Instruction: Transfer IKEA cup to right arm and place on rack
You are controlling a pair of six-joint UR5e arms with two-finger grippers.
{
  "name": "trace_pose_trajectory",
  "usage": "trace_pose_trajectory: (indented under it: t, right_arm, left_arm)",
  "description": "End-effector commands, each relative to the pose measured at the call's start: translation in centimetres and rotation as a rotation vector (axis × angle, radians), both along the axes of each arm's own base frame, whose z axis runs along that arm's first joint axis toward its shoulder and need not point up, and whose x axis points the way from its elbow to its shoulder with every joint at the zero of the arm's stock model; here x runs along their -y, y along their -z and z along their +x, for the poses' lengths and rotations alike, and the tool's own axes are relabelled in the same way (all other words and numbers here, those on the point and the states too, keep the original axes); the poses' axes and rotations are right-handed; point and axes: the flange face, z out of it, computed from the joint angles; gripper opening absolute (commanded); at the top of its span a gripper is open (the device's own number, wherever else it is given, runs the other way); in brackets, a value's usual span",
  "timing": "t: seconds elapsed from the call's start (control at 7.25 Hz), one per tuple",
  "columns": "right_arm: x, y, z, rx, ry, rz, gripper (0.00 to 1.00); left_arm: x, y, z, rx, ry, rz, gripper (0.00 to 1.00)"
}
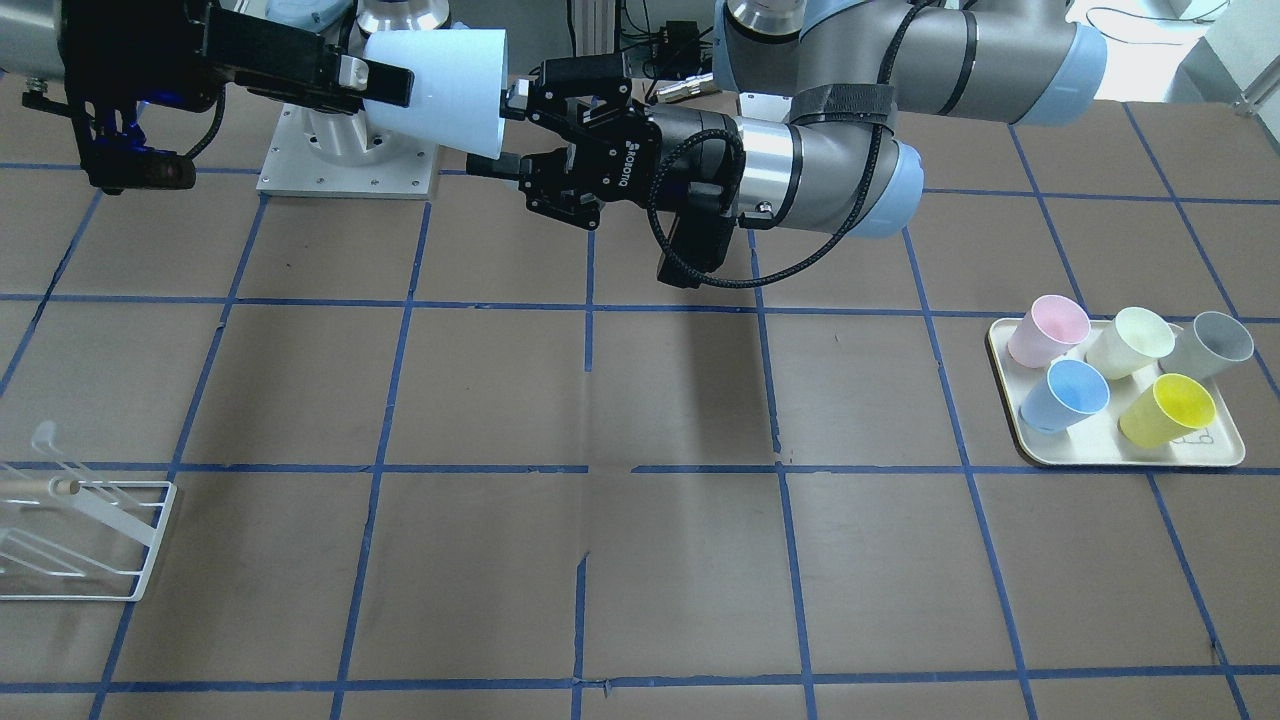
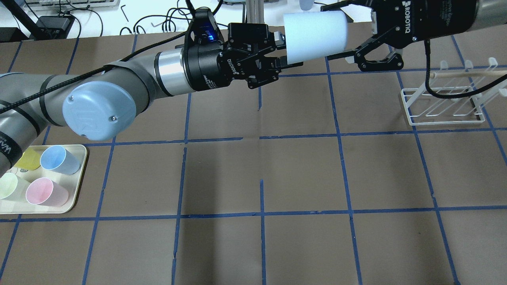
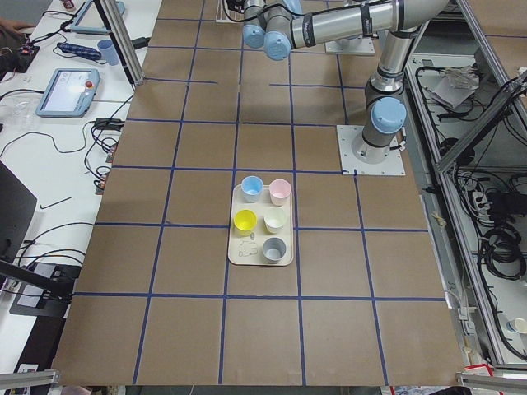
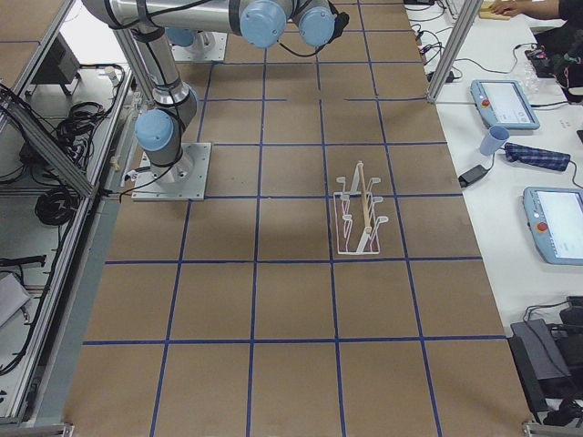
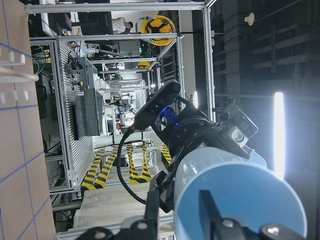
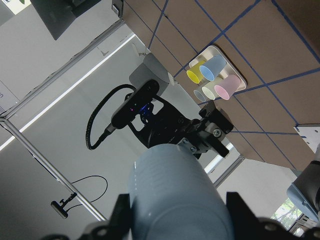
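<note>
The IKEA cup (image 1: 440, 85), pale ice-blue, lies sideways in the air between both grippers near the robot's base; it also shows in the overhead view (image 2: 315, 35). My right gripper (image 2: 330, 31) is shut on its body, one finger on each side, as the right wrist view (image 6: 175, 200) shows. My left gripper (image 1: 500, 132) is at the cup's wide mouth end with its jaws apart, one finger inside the mouth and one outside under the rim. The white wire rack (image 2: 443, 107) with its wooden dowel stands on the table below and beyond the right gripper.
A cream tray (image 1: 1000, 345) on the left arm's side holds pink, pale green, grey, sky-blue and yellow cups. The left arm's black cable (image 1: 700, 270) loops below its wrist. Blue tape lines grid the brown table.
</note>
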Motion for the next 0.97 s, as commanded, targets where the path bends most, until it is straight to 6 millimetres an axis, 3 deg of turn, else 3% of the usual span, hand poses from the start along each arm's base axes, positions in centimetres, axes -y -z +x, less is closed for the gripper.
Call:
trace_pose_trajectory:
  t: [0.0,0.41,0.83]
  right_arm:
    - [0.1,0.0,0.0,0.0,0.001,0.0,0.55]
    - [0.8,-0.9,-1.2,-0.022,0.01,-0.033,0.49]
    - [1.6,-0.5,-3.3,-0.246,-0.109,-0.167,0.48]
  left_arm:
    - [0.3,-0.5,0.8,0.007,-0.009,0.002,0.97]
    - [0.8,-1.2,4.1,0.078,-0.017,0.077,0.97]
    - [1.1,-1.4,9.0,0.314,-0.001,0.107,0.97]
